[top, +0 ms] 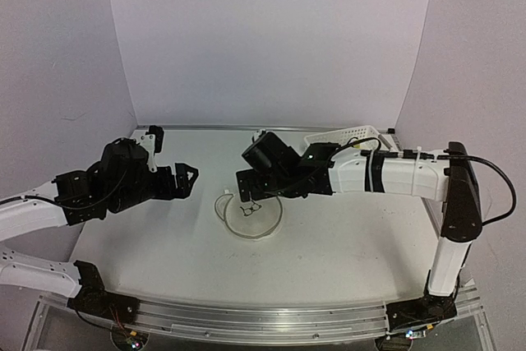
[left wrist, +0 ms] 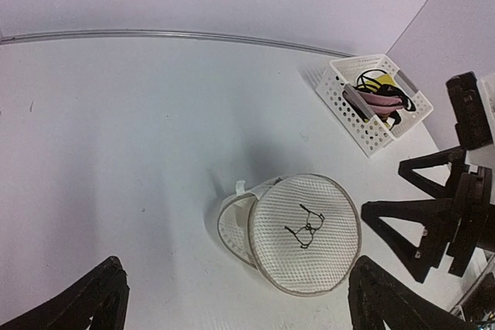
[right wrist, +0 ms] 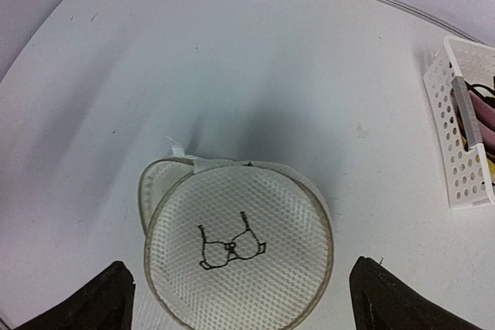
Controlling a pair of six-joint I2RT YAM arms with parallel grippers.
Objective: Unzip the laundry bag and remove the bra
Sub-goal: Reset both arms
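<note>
The laundry bag (right wrist: 236, 256) lay collapsed on the table (right wrist: 232, 75) — a small round white mesh pouch, its circular face up, bearing a black bra pictogram (right wrist: 230, 249). That face sat skewed over the lower ring (right wrist: 147, 191), which showed at one side by a white tab (right wrist: 179, 148).

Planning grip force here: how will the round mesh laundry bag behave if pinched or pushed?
Thin mesh suggests the laundry bag is light and would likely slide across the smooth table if pushed. Lying flat, it seems unlikely to roll; a pinch would probably crumple it.
</note>
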